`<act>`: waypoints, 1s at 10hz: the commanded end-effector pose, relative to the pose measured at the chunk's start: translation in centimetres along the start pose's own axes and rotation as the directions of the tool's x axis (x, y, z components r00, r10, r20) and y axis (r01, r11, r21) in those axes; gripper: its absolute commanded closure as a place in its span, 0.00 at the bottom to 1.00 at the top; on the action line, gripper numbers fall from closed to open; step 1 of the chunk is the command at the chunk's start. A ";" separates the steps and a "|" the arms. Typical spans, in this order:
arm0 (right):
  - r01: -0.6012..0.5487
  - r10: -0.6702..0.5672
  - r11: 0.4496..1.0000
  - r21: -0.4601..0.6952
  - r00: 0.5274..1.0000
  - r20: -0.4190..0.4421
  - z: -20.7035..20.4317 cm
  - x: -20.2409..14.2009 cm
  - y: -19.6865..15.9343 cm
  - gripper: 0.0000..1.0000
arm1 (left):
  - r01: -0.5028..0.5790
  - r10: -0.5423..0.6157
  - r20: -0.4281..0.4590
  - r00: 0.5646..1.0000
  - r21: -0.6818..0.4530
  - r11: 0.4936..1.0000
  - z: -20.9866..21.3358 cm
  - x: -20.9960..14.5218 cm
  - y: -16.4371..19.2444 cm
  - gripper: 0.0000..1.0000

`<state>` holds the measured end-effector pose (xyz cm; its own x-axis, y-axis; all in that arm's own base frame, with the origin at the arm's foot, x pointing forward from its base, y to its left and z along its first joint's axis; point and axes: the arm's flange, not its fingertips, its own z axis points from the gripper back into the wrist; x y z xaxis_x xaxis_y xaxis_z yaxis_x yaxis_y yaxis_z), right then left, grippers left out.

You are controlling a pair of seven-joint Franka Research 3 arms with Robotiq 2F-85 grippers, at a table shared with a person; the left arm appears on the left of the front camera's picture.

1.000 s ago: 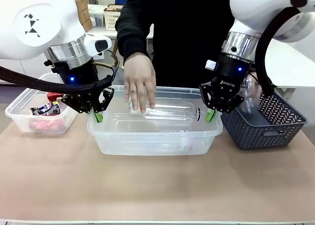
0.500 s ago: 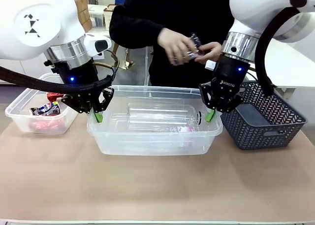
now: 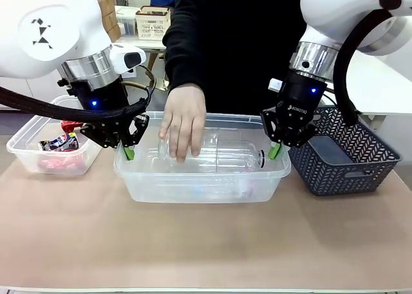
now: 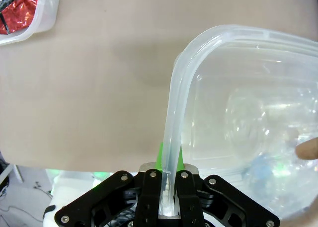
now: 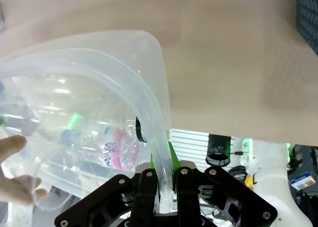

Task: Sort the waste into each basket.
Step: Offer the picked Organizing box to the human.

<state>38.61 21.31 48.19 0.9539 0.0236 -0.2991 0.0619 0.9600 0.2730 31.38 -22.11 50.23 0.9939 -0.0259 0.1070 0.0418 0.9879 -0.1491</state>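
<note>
Over the table [image 3: 206, 242], both claws [image 3: 129, 153] [image 3: 275, 150] clamped on the big tub's rim [image 3: 203, 172], hand [image 3: 183, 117] on a clear bottle [image 3: 219, 157].

The big tub [image 3: 203, 178] is showing glossy clear plastic; the worktop [image 3: 206, 242] is looking matt; the dark basket [image 3: 351, 159] is showing latticed plastic.

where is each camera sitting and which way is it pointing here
Front view: between the arms, facing the person across the table; shows both arms, left hand, right hand.
Left wrist view: on the left arm, looking down its hand shut on the large clear tub's rim.
Right wrist view: on the right arm, hand shut on the rim.
All share the tub and the person's hand.
</note>
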 end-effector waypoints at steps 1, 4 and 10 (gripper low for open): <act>-0.015 0.015 1.000 0.021 1.000 0.000 0.6 0.0 -0.1 1.00 | -0.018 0.018 0.001 1.000 0.005 1.000 0.0 -0.3 0.4 1.00; -0.015 0.015 1.000 0.021 1.000 0.000 0.6 0.0 -0.1 1.00 | -0.018 0.018 0.001 1.000 0.005 1.000 0.0 -0.3 0.4 1.00; -0.015 0.015 1.000 0.021 1.000 0.000 0.6 0.0 -0.1 1.00 | -0.018 0.018 0.001 1.000 0.005 1.000 0.0 -0.3 0.4 1.00</act>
<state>38.61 21.31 48.19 0.9539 0.0236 -0.2991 0.0619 0.9600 0.2730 31.38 -22.11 50.23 0.9939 -0.0259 0.1070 0.0418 0.9879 -0.1491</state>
